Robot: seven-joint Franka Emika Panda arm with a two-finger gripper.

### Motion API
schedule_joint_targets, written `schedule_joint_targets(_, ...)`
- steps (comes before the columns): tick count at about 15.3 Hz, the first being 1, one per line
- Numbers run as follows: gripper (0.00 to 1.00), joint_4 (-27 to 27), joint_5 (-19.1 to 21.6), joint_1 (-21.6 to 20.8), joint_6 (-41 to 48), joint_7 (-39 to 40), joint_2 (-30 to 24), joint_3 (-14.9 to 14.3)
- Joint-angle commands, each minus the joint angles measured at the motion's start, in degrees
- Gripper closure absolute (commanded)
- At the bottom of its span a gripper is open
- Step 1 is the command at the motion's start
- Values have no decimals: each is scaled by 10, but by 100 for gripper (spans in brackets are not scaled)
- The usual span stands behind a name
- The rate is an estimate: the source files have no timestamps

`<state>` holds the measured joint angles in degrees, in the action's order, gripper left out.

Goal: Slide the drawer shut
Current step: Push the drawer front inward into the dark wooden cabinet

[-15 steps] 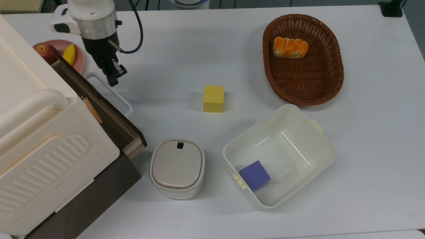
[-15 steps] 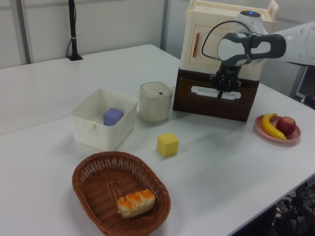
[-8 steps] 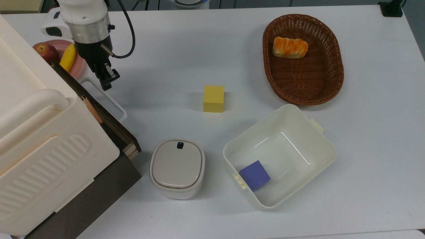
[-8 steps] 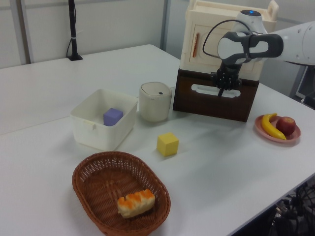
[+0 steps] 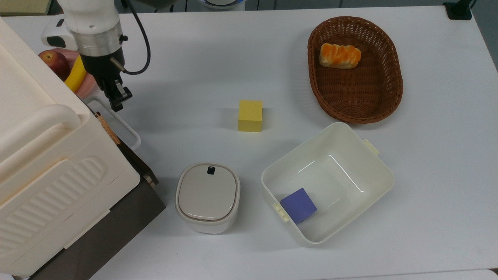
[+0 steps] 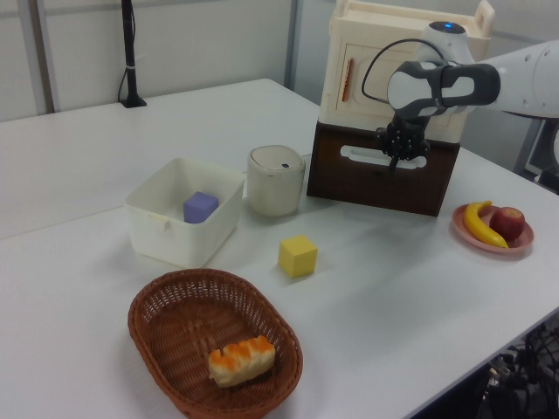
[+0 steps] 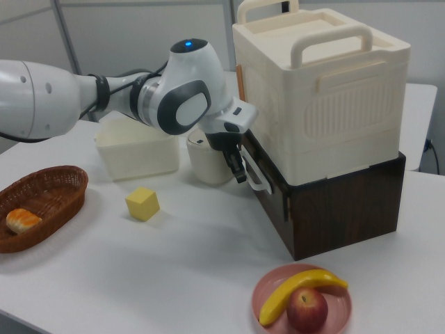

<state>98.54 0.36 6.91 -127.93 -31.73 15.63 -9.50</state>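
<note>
In the top view, the light wooden drawer with its dark brown front panel (image 5: pixel 134 159) is seen at the left of the frame, drawn in much further under the cream ribbed cabinet (image 5: pixel 50 163) than it was a second ago; only a narrow brown strip and the white plastic loop handle (image 5: pixel 123 125) now project, where a wide wooden rim was exposed before. The black two-finger gripper (image 5: pixel 116 102) has been carried toward the lower left with it and sits against the upper end of the handle, its fingers close together with nothing held between them. In the left view, at the upper right of the frame, the brown front (image 6: pixel 376 179) is seen almost level with the dark base, and the gripper (image 6: pixel 399 157) is pressed at the handle (image 6: pixel 371 157). In the right view, at the centre, the gripper (image 7: pixel 238 168) is seen touching the handle (image 7: pixel 256 175), and the front panel (image 7: pixel 268 191) stands only slightly proud of the cabinet. The closing is judged nearly complete; a short final push appears to be left.
</note>
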Motion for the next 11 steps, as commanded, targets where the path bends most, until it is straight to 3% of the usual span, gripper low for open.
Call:
schedule_joint_targets(1,100,-10,3,11,-24,18,15,-6)
schedule_joint_targets(11,100,-10,3,18,-24,25,15,-7)
